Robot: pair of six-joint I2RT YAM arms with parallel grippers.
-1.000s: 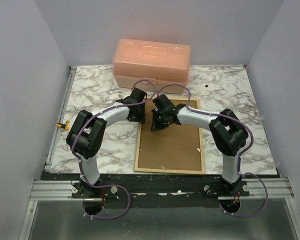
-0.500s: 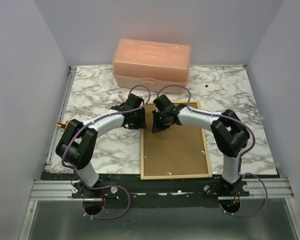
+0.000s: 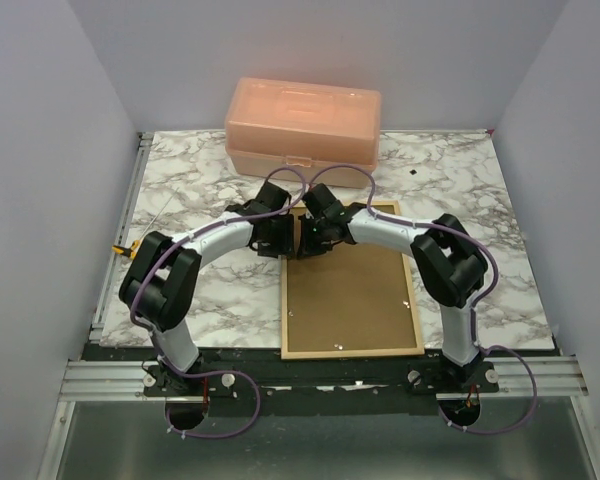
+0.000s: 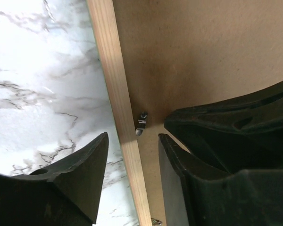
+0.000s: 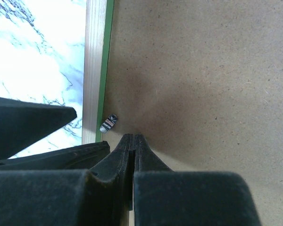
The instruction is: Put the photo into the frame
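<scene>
Marble tabletop (image 3: 180, 175) bears the frame (image 3: 352, 351) face down, pale back up, with a brown backing board (image 5: 203, 70) inside it. The photo is not visible. The frame's left rail runs lengthwise between the fingers of the left gripper (image 4: 132, 141), which stand half open and hold nothing. A small metal tab (image 4: 141, 123) lies just ahead. The right gripper (image 5: 132, 137), closed and empty, points at the board beside that tab, equally near.

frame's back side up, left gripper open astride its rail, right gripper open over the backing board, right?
No, the right gripper is shut, its fingers pressed together over the backing board, as the right wrist view shows. The left gripper is open astride a rail of the frame, which lies back side up.
</scene>
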